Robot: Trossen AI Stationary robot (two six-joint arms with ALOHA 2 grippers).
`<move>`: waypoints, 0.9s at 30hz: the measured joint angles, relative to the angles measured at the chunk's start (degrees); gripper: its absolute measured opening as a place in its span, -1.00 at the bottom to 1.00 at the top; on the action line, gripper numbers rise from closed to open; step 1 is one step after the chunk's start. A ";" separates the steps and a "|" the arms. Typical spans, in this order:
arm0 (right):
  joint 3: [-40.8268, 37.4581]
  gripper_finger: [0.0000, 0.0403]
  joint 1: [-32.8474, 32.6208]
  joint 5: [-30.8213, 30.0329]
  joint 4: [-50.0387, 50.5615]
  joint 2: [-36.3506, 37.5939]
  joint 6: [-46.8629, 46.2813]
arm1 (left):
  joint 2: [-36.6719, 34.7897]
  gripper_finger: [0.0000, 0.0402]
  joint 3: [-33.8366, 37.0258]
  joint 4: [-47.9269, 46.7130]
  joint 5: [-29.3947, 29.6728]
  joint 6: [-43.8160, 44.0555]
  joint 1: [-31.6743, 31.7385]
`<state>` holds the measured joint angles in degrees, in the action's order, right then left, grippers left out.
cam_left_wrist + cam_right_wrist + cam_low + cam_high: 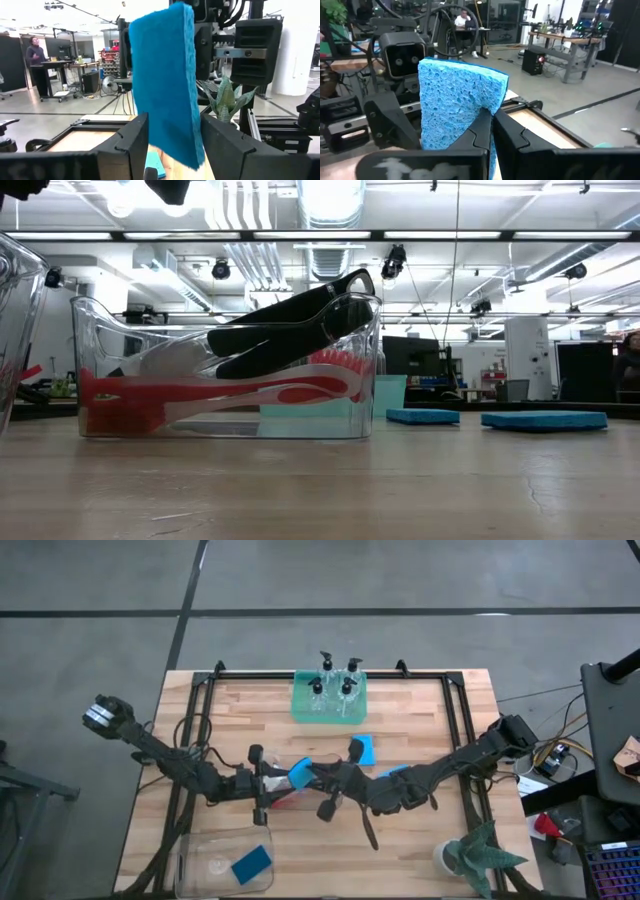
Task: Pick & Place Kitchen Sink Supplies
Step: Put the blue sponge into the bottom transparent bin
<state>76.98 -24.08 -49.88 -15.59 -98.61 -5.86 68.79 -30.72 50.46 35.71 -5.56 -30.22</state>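
A blue sponge [300,772] hangs upright in mid-air over the table's middle, with my right gripper [491,122] shut on it. My left gripper [174,135] is open and faces it from the left. Its two fingers stand on either side of the sponge's lower end [192,155]; I cannot tell if they touch it. Below them is a clear bin [100,330] holding red and black brushes [290,320]. Two more sponges [365,750] [397,771] lie flat on the table. Several pump bottles [335,685] stand in the green tray [298,712] at the far edge. My right gripper pinches one edge of the sponge [487,107] between its two fingers, and the edge is dented in at that spot. The fingers come level from the table's right side. The sponge stands upright beyond them, lifted clear of the table and the bin.
A second clear bin [195,870] at the near left holds one blue sponge [252,863]. A small potted plant [480,858] stands at the near right corner. A black frame [455,720] runs around the table. People sit and stand in the room behind.
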 joint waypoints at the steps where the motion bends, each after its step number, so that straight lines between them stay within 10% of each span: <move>1: -0.25 -0.96 0.09 0.49 0.00 0.00 -0.61 | 0.00 -0.14 0.00 -0.04 -0.05 0.00 0.11; 17: 1.19 -0.96 0.09 -2.33 -4.39 -5.25 4.58 | -0.04 -0.19 0.00 -1.03 0.45 0.00 0.90; 27: 1.21 -0.96 0.07 2.88 -4.53 -5.18 4.51 | -0.04 -0.74 0.04 -2.32 0.89 -0.39 0.88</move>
<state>78.19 -24.01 -47.00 -20.13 -103.79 -1.35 68.75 -30.68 48.14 36.60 -5.96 -29.34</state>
